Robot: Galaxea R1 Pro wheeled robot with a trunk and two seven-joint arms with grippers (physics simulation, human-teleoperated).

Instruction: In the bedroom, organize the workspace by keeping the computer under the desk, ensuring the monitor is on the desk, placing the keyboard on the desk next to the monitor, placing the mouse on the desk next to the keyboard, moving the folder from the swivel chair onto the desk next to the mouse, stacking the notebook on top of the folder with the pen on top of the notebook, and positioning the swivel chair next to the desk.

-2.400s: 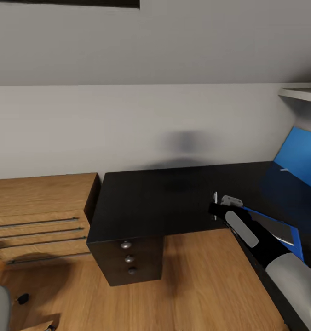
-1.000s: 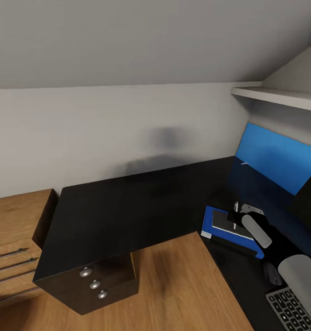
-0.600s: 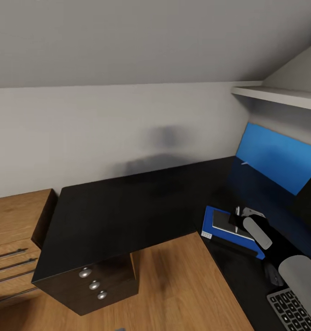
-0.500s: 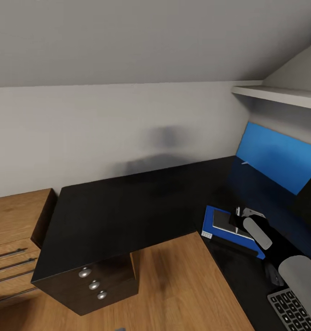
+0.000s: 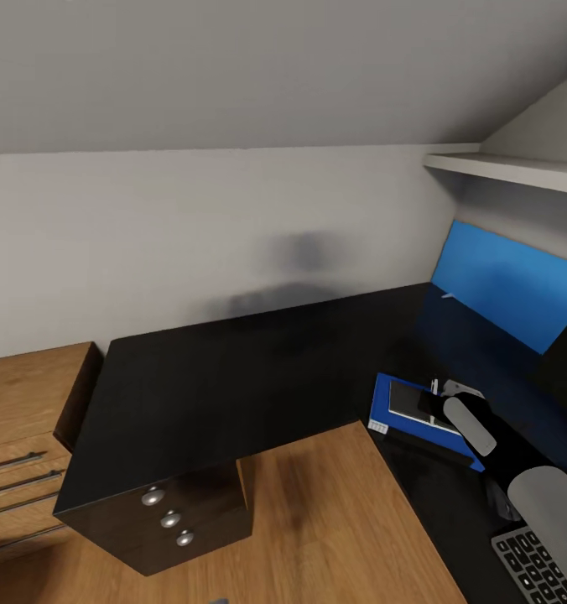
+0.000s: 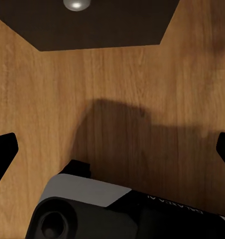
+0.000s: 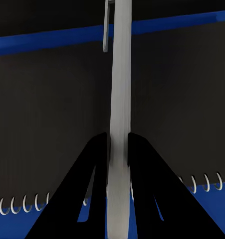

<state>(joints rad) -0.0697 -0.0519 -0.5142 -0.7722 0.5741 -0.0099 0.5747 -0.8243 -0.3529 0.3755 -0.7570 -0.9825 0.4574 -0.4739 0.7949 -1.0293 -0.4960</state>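
Now, lower right, the right gripper (image 7: 118, 149) pinches the pen (image 7: 119, 99) above the notebook (image 7: 52, 114); next, lower and release.

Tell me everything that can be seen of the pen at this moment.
The pen is a slim, smooth, white-grey stick with a small clip near its far end. The right gripper is shut on it, its two black fingers pinching the barrel on either side. It is held above the dark spiral-bound notebook, which lies on the blue folder. Whether its tip touches the notebook cannot be told. In the head view it shows as a thin white sliver.
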